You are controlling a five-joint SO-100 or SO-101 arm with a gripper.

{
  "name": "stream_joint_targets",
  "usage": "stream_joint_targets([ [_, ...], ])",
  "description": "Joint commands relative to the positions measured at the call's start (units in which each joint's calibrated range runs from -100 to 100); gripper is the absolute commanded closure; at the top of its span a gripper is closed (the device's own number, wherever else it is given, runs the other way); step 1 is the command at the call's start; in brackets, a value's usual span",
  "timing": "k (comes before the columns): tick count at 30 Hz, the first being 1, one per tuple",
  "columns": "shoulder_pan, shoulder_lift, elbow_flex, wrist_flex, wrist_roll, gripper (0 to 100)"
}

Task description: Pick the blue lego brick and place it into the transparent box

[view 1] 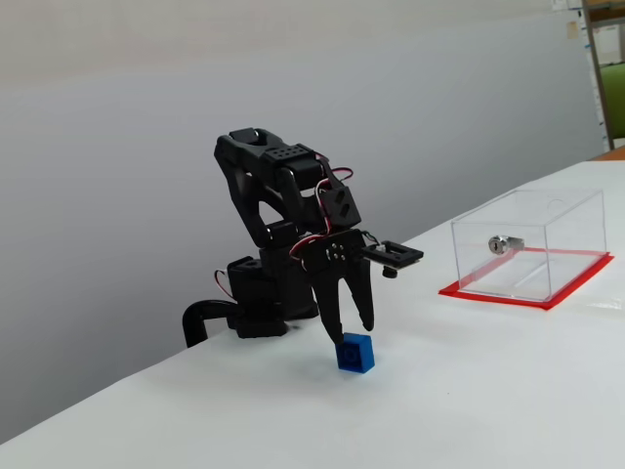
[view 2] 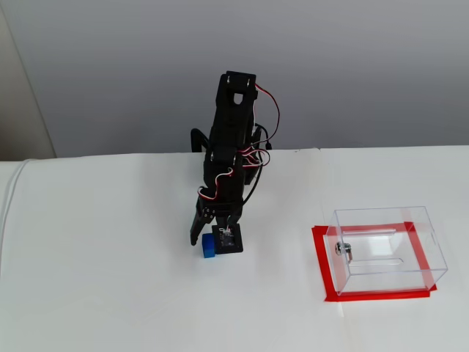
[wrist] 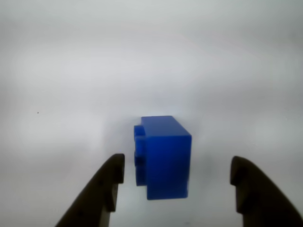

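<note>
Wrist view shows my gripper [wrist: 177, 172] with its two dark fingers spread apart, one finger [wrist: 106, 187] low on the left and the other low on the right, and the blue lego brick [wrist: 165, 158] sitting between them. The brick lies nearer the left finger than the right one, and I see a gap on both sides, so I am not clamped on anything. Its studded face is turned toward the left finger. Under it is the plain white table [wrist: 71, 94].

From the side, in a fixed view, my gripper [view 1: 354, 332] points down at a slant with its tips just above and behind the blue lego brick [view 1: 354, 353], which rests on the white table [view 1: 469, 391]. My black arm folds up behind it, with red and white wires looped around the joints, and my base stands near the table's far edge.

Seen from above, in a fixed view, the brick [view 2: 209, 245] lies just under my lowered gripper [view 2: 212, 236], at the left side of my wrist. Well apart to the right stands the transparent box [view 2: 388, 249] on its red base, with a small silver metal piece [view 2: 344, 250] inside, near its left wall.
</note>
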Motion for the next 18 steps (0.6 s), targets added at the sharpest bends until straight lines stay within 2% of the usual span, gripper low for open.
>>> stream_joint_targets([
  [1,0.01,2.51,-1.72,-0.54,0.14,75],
  [18,-0.14,8.53,-1.90,-3.76,-0.12,75],
])
